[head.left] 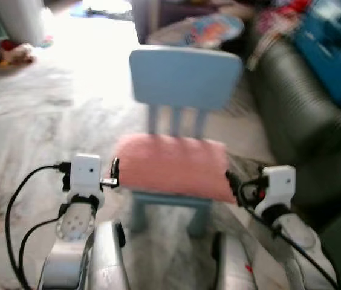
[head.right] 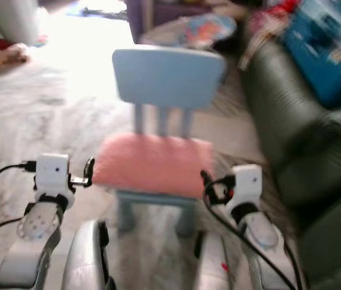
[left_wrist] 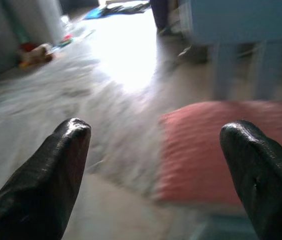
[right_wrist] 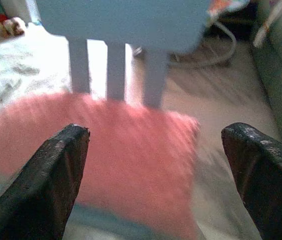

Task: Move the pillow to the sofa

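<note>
Two grippers flank the pink pillow [head.left: 173, 164] lying on the blue chair [head.left: 185, 78]: left gripper [left_wrist: 156, 165] and right gripper [right_wrist: 156, 170], fingers spread. It looks soft and light (likely squashy), best squeezed at both side edges; the sofa [head.left: 303, 121] waits right.

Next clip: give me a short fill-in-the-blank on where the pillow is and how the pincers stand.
1. The pink pillow lies on the seat of the light blue ____.
2. The dark sofa stands on the robot's ____ side.
3. The left pincer and the right pincer both have their fingers ____.

Missing words: chair; right; open
</note>
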You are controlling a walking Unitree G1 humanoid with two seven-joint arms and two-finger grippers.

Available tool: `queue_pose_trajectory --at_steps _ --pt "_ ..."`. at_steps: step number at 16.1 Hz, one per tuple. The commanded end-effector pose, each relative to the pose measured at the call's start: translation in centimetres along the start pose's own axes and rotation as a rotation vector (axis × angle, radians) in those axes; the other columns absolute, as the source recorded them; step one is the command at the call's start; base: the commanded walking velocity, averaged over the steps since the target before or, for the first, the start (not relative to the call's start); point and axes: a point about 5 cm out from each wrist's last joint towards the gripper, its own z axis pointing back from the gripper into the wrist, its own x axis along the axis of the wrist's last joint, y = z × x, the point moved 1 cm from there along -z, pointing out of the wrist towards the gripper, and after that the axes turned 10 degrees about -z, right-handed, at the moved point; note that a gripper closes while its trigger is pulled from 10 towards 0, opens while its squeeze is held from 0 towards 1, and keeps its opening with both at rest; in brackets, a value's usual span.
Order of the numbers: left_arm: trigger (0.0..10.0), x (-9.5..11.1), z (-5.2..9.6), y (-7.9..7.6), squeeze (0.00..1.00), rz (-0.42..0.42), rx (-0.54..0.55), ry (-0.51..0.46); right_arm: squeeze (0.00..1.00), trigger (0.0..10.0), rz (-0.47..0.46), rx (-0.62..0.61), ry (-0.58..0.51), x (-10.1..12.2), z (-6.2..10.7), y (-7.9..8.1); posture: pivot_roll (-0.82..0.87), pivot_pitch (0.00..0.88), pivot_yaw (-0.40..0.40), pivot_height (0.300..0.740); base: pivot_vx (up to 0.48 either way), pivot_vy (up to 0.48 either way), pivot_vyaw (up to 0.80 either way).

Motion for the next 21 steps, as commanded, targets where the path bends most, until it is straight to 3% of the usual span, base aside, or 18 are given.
queue_pose_trajectory --at_steps 1,11,15,21 --pt "10.0 -0.5 0.1 0.1 0.00 -0.005 0.003 0.030 0.00 10.0 0.003 0.007 0.005 -0.1 0.1 0.2 0.00 0.027 -0.045 0.498 0.000 0.000 0.00" --pt "10.0 -0.6 0.2 -0.5 0.00 0.004 -0.050 0.029 0.00 10.0 0.012 -0.029 0.019 -0.5 0.0 -0.1 0.01 0.041 -0.041 0.498 0.000 0.000 -0.33" --pt "10.0 -1.3 0.5 1.4 0.00 -0.025 0.026 0.076 0.00 10.0 0.010 -0.021 0.054 -0.5 0.1 -0.4 0.01 0.090 -0.046 0.498 0.000 0.000 0.00" --pt "10.0 -1.3 0.7 2.0 0.00 -0.021 0.017 0.087 0.00 10.0 0.008 -0.030 0.082 -0.4 0.2 -0.8 0.00 0.167 -0.037 0.498 0.259 0.000 0.00"
